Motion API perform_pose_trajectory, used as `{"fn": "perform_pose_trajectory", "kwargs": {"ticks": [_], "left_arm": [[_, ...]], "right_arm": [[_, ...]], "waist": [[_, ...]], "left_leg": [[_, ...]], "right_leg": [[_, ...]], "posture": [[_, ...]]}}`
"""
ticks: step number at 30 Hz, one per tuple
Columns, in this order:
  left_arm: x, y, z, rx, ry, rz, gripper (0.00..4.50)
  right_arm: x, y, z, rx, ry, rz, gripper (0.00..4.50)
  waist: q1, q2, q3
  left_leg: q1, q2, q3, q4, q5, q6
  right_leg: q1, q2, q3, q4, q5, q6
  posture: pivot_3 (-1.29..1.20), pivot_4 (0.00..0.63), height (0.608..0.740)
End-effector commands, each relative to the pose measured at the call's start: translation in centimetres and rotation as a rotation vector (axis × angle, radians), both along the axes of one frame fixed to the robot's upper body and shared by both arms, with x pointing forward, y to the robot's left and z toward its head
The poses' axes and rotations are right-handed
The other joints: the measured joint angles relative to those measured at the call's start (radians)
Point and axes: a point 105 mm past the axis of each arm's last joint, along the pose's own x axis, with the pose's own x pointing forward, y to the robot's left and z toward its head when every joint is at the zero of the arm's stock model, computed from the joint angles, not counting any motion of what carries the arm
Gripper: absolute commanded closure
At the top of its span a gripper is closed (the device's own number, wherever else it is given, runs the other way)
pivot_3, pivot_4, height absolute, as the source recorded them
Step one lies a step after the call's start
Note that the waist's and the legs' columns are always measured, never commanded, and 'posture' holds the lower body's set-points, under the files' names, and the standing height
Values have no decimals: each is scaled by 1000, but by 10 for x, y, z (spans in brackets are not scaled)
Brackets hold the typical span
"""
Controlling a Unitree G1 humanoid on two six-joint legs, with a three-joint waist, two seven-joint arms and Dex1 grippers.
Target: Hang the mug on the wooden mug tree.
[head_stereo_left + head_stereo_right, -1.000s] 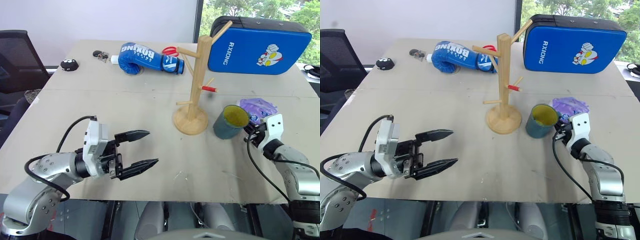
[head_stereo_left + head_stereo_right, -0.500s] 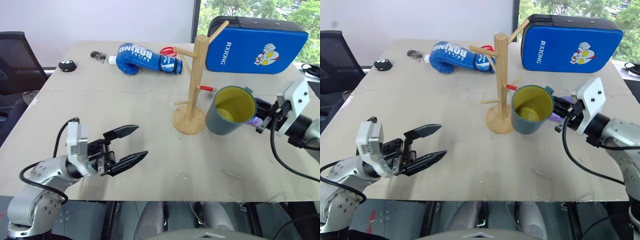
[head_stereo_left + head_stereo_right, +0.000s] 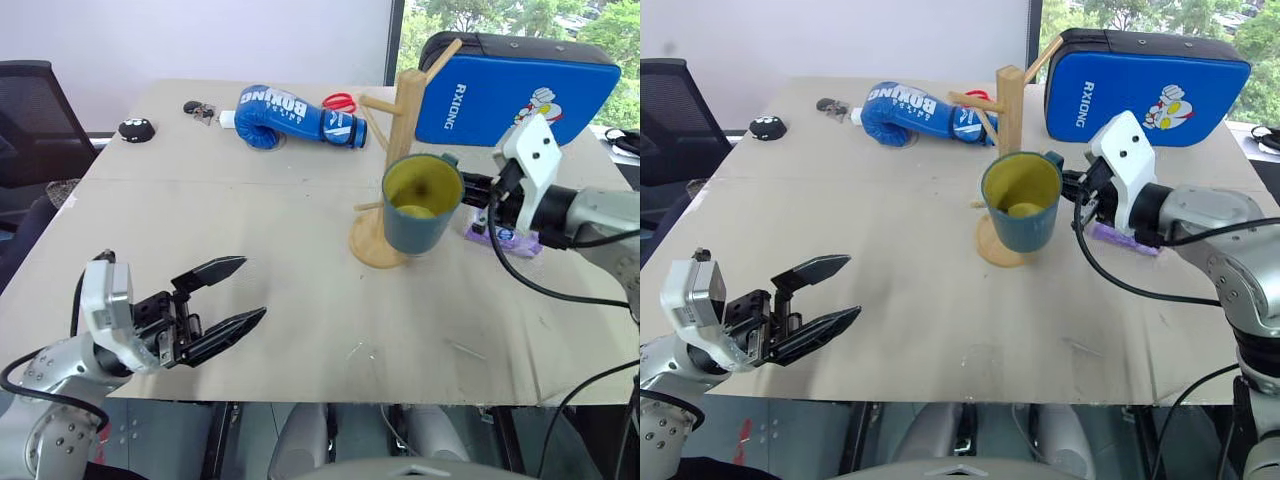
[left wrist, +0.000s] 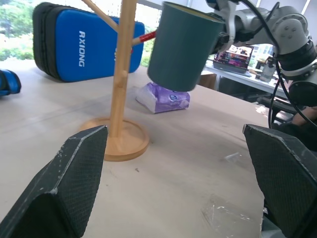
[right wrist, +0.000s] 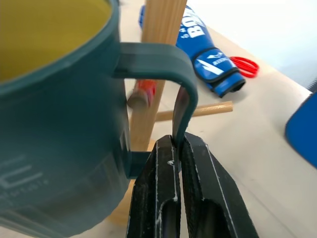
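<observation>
Left gripper (image 3: 232,292) hangs with jaws apart and nothing between them, well left of the wooden mug tree (image 3: 398,150). The mug (image 3: 420,203) is airborne directly before the tree's post (mouth tilted toward the camera). Right gripper (image 5: 177,148) pinches its handle.

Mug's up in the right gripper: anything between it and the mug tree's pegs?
Nothing visible does. The right gripper pinches the handle of the mug, which hangs in the air right by the wooden mug tree. The red-tipped peg shows through the handle loop, not yet in it.
</observation>
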Motion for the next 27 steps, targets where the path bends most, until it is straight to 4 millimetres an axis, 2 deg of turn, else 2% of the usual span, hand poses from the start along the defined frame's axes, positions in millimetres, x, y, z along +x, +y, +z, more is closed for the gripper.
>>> {"fn": "perform_pose_trajectory", "kwargs": {"ticks": [1, 4, 6, 7, 9, 10, 13, 16, 21, 24, 27], "left_arm": [[-2, -5, 7, 3, -51, 10, 0], [-2, -8, 8, -2, -54, 24, 0], [-1, -9, 9, -6, -56, 33, 0], [-1, -9, 10, -7, -57, 36, 0], [1, -10, 11, -12, -50, 44, 0], [3, -10, 11, -11, -48, 52, 0], [7, -12, 9, -14, -26, 54, 0], [9, -11, 2, 9, 5, 62, 0], [11, 1, -18, 79, 101, 112, 0], [16, 10, -30, 141, 155, 165, 0], [19, 13, -37, 175, 189, 170, 0]], "right_arm": [[14, 12, 6, -17, -22, -8, 4473], [18, 17, 1, -45, -9, 12, 3663], [19, 13, -2, -66, -6, -3, 2689], [19, 11, -3, -71, -8, -8, 2369], [15, 2, -4, -75, -15, -18, 1366], [10, -4, -3, -60, -21, -14, 1015], [-10, -20, -3, 6, -23, 33, 1015], [-25, -43, -15, 52, 3, 17, 1015], [-50, -82, -49, 81, 75, -47, 1015], [-75, -110, -86, 34, 159, -112, 1015], [-91, -122, -107, -8, 196, -150, 1015]], "waist": [[-6, 0, 0], [-7, 0, 0], [-7, 0, 0], [-7, 0, 0], [-8, 0, 0], [-7, 0, 0], [2, -1, 0], [7, -1, 0], [6, -1, 0], [9, -1, -1], [8, -1, -1]], "left_leg": [[0, 0, 0, 0, 0, 0], [-1, 0, -1, 0, 0, 0], [-2, 0, -1, 0, 0, 0], [-2, 0, -1, 0, 0, 0], [-3, 0, -1, 0, 0, 0], [-3, 0, -1, -1, 0, 0], [-3, 0, -1, -1, 0, 0], [-3, 0, -1, -1, 0, 0], [0, 0, -1, -1, 0, 0], [1, 0, -1, -1, 0, 0], [2, 0, -1, 0, 0, 0]], "right_leg": [[0, 0, 0, 0, 0, 0], [-1, 0, -1, 0, 0, 0], [-1, 0, -1, 0, 0, 0], [-1, 0, -1, 0, 0, 0], [-1, -1, -1, 0, 0, 0], [-1, -1, -1, 0, 0, 0], [-1, -1, -2, -1, 0, 0], [-1, 0, -1, -1, 1, 1], [1, 0, -1, -1, 0, 1], [2, 0, -1, -1, -1, 1], [3, 0, -1, 0, -2, 4]], "posture": [[0, 150, 740], [0, 150, 740], [0, 150, 740], [0, 150, 740], [0, 150, 740], [0, 150, 740], [0, 150, 740], [0, 150, 740], [0, 150, 740], [0, 150, 740], [0, 150, 740]]}}
